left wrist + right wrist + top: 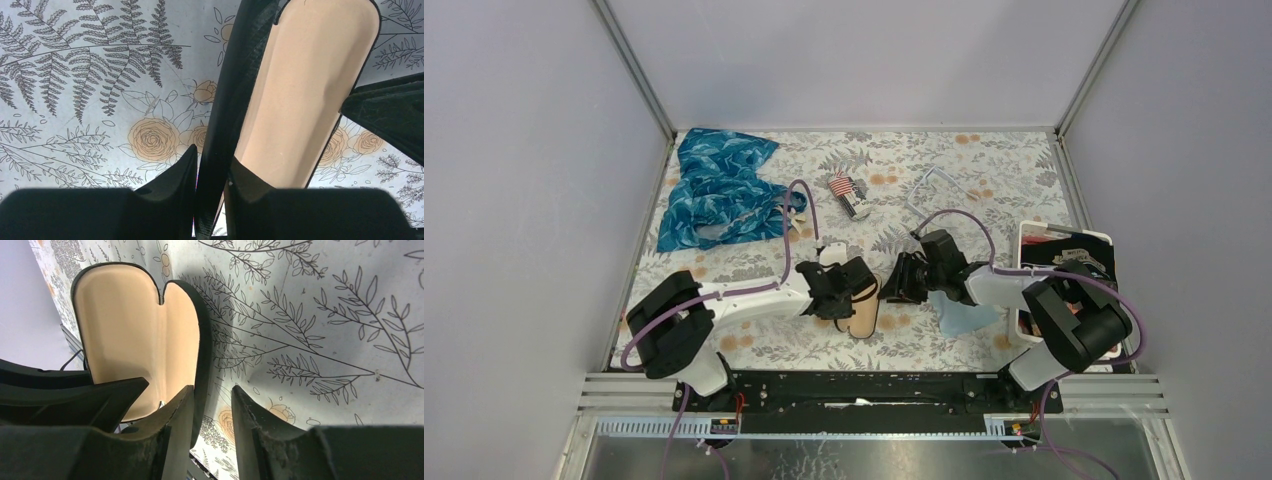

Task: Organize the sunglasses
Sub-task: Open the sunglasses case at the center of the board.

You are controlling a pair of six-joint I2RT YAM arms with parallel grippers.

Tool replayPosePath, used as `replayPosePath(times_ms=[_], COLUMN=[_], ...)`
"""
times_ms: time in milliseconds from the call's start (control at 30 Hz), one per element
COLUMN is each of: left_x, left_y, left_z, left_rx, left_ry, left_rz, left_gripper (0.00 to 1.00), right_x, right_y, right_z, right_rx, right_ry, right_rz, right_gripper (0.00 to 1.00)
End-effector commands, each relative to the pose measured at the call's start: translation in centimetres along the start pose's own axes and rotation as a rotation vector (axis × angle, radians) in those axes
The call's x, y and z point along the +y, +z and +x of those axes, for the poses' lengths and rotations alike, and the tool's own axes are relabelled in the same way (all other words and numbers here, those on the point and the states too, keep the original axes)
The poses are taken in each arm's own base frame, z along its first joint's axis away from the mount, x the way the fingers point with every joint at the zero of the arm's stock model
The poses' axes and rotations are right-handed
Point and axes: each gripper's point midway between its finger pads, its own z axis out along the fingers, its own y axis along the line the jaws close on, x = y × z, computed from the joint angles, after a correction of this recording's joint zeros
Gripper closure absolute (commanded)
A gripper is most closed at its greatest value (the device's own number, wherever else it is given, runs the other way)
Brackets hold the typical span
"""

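The sunglasses lie open at the back of the table, right of the middle. A black glasses case lies open at the table's near middle, its beige lining facing up. My left gripper comes at it from the left and is shut on the case's black side wall. From the right, my right gripper reaches the same case. Its jaws straddle the black rim, which rests against the inner finger. A gap shows between the rim and the outer finger, so this gripper is open.
A crumpled blue patterned cloth lies at the back left. A small striped item and the clear-framed sunglasses sit farther back. A pale blue cloth lies under the right arm, next to a white bin of dark items.
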Motion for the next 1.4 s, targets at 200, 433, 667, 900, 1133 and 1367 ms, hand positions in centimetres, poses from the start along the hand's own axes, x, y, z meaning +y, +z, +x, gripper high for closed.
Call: replayPosePath(times_ms=[200, 433, 667, 900, 1133, 1367], left_x=[0.3, -0.8, -1.7, -1.9, -1.3, -0.4], left_y=[0.4, 0.2, -1.0, -2.3, -2.4, -2.2], left_z=[-0.2, -1.0, -1.9, -3.2, -3.7, -4.3], left_rx=[-0.003, -0.018, -0.039, -0.065, -0.067, -0.071], left_ry=[-0.023, -0.033, -0.041, -0.067, -0.077, -0.089], left_rz=[-0.003, 0.019, 0.058, 0.094, 0.095, 0.083], left_gripper=[0.71, 0.62, 0.47, 0.44, 0.44, 0.46], right_x=[-0.1, 1.4, 2.2, 2.9, 3.7, 5.0], right_y=[-1.2, -1.4, -1.1, -1.2, -1.0, 0.0], right_z=[0.3, 0.0, 0.4, 0.2, 0.9, 2.2], right_rx=[0.012, 0.018, 0.042, 0.043, 0.073, 0.118], right_ry=[0.005, 0.007, 0.017, 0.011, -0.011, -0.042], right_rz=[0.033, -0.023, -0.065, -0.09, -0.117, -0.14], right_gripper=[0.39, 0.24, 0.23, 0.27, 0.3, 0.43])
